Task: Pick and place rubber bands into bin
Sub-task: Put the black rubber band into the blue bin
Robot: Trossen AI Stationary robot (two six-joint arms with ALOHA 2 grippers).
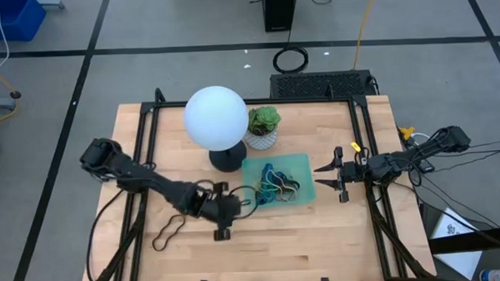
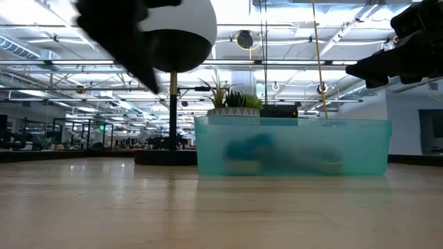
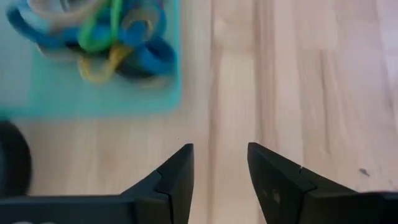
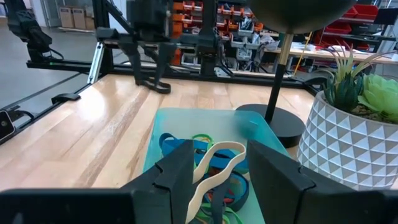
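1. My left jaws (image 3: 219, 171) stand parted with nothing between them, just off the near-left corner of the bin (image 1: 303, 165), over bare tabletop (image 1: 320, 246).
2. My right jaws (image 1: 328, 178) wait beside the bin's right wall, also spread and empty, pointing in at the pile.
3. I judge a drop-off finished on my left side; the step in hand is going for another band.
4. One dark rubber band (image 1: 167, 233) lies flat on the tabletop, left of my left jaws and well apart from the bin. That looks like the last loose one, though the overhead view is too coarse to rule out another.
5. The next move calls for swinging the left arm out over that loop, coming down with the fingers astride one strand, and pinching low enough to catch something so thin.
6. The bin holds a tangled heap of rubber bands (image 3: 99, 37): blue, green, yellow and tan, bunched toward its middle.
7. Behind the bin stands a white plant pot (image 1: 262, 138), next to a globe lamp (image 1: 216, 118).
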